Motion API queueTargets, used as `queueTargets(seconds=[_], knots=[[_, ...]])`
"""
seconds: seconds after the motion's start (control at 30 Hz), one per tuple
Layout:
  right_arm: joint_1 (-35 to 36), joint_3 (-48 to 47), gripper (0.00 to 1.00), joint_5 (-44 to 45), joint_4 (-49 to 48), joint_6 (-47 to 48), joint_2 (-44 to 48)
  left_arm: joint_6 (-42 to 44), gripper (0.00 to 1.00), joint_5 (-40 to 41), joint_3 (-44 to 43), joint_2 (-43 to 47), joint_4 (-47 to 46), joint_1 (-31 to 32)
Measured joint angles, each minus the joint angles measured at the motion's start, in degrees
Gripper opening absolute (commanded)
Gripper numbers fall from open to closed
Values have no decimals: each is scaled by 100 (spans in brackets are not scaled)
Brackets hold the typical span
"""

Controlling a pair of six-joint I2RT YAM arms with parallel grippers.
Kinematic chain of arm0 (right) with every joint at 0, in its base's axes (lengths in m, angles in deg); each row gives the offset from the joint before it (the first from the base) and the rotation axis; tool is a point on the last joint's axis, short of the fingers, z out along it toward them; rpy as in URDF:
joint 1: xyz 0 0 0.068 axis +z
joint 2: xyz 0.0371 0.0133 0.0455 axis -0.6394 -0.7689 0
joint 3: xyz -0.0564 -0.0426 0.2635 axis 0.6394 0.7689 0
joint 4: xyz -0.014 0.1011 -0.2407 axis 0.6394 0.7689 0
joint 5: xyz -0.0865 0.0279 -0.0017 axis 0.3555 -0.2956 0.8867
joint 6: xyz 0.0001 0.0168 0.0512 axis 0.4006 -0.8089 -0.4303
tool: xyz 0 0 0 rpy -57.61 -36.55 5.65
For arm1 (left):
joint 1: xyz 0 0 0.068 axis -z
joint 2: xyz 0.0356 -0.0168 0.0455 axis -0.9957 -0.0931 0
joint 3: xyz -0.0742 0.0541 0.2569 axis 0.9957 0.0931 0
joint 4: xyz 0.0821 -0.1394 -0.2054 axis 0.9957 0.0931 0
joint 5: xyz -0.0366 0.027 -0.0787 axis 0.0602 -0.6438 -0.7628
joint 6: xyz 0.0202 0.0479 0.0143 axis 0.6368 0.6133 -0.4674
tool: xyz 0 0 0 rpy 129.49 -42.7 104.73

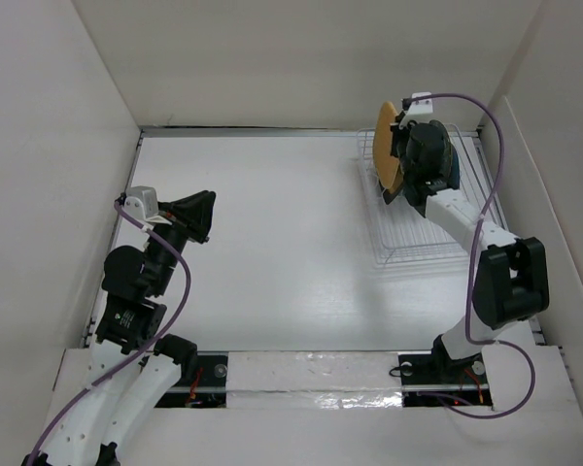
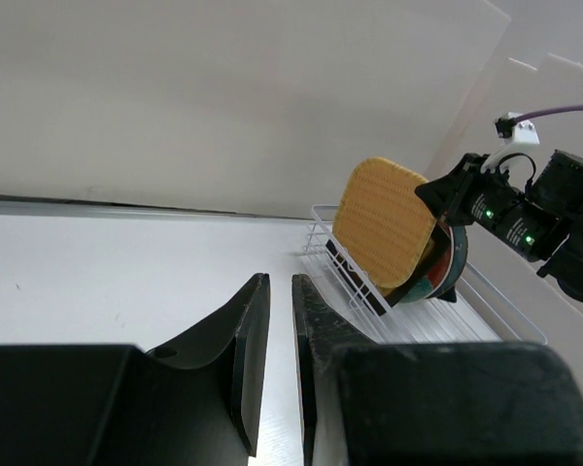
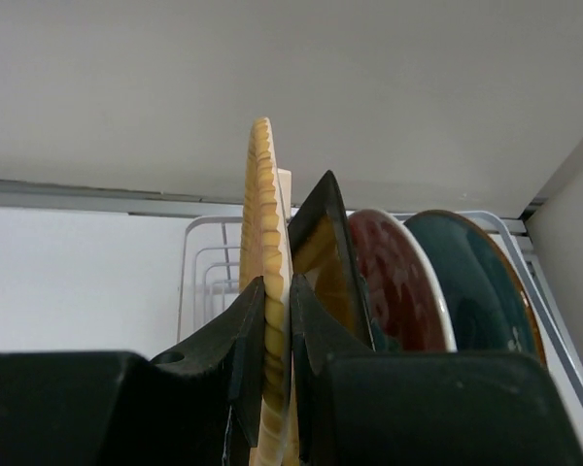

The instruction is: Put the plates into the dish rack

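Right gripper: my right gripper point(image 1: 399, 158) sits in the upper right of the top view, clamped on the rim of the tan plate point(image 1: 387, 146). In the right wrist view its two fingers point(image 3: 245, 330) press on either face of the plate.
Tan plate: it stands on edge, its ribbed rim point(image 3: 262, 194) rising up the middle of the right wrist view. In the left wrist view its broad face point(image 2: 384, 223) is tilted and covers most of the other plates. I cannot tell whether its lower edge touches the wires.
Rack: the white wire rack point(image 1: 418, 248) lies on the surface point(image 1: 272, 252) at the upper right of the top view, under my right gripper.
Plates in the rack: in the right wrist view, just right of the tan plate, stand the black-rimmed amber plate point(image 3: 321, 243), then the red marbled plate point(image 3: 394, 282), then the teal plate point(image 3: 466, 282), all upright.
Left gripper: my left gripper point(image 1: 206, 216) hangs over the bare surface at the left of the top view, well apart from the rack. Its jaws are nearly together with a narrow slit between them point(image 2: 280, 286), and nothing is in it.
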Motion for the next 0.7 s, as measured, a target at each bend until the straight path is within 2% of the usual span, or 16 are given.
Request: queueTargets(seconds=[0.27, 0.67, 0.7], knots=[[33, 173, 0, 37, -205, 17, -48, 0, 13, -2, 0, -33, 4, 0], [376, 1445, 0, 466, -1727, -122, -68, -4, 13, -31, 4, -72, 7, 0], [402, 1488, 2, 507, -1792, -140, -68, -7, 13, -37, 9, -74, 7, 0]])
